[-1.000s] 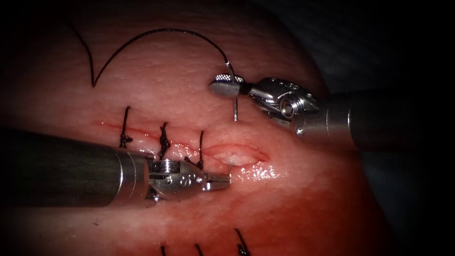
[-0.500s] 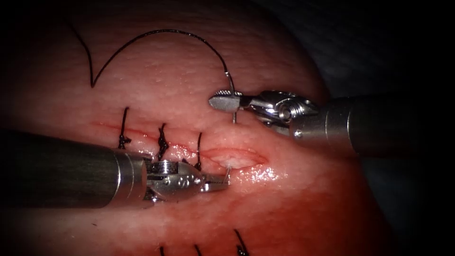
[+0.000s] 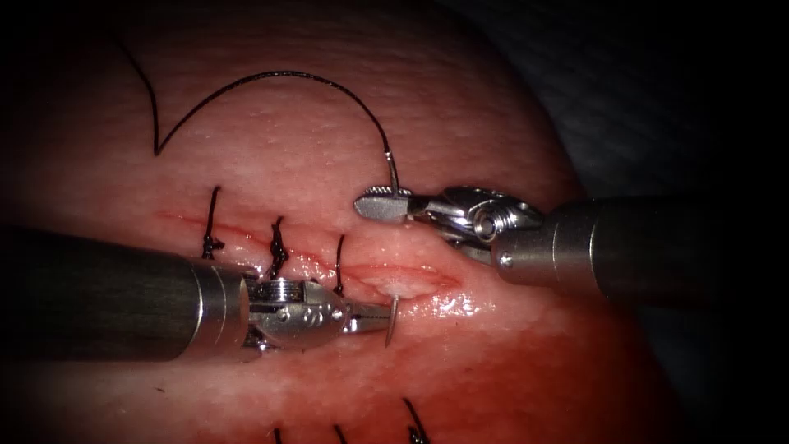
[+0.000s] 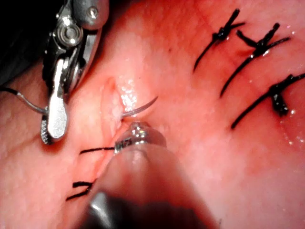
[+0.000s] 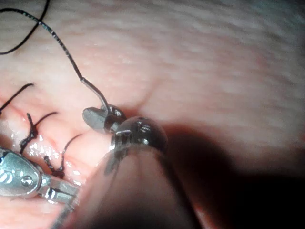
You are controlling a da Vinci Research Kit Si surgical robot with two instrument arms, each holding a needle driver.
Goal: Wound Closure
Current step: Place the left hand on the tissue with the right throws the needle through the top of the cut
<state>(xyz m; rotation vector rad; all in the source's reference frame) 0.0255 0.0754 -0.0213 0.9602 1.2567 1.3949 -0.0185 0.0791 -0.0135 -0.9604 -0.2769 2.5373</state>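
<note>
Gripping the tissue (image 3: 526, 362) at the near lip of the cut (image 3: 411, 275), the left tool (image 3: 374, 319) is pinching with closed jaws just beside the needle's point (image 3: 391, 319), which is now standing out of that near edge where half a second ago only a glint was showing. The needle (image 3: 394, 177) is running under the open right end of the cut, and its rear end, where the thread (image 3: 271, 76) joins, is clamped crosswise in the closed jaws of the right tool (image 3: 380, 205) on the far side. My worry: with so little point showing, the needle could be twisting in the right tool's jaws or tearing the thin near lip if the curve is not followed. Left of the gap, three stitches (image 3: 277, 247) are holding the cut closed. Beyond them the thread is looping loosely over pale, wet tissue; the skin (image 3: 493, 386) is reddened nearer, and darkness is surrounding the mound.
</note>
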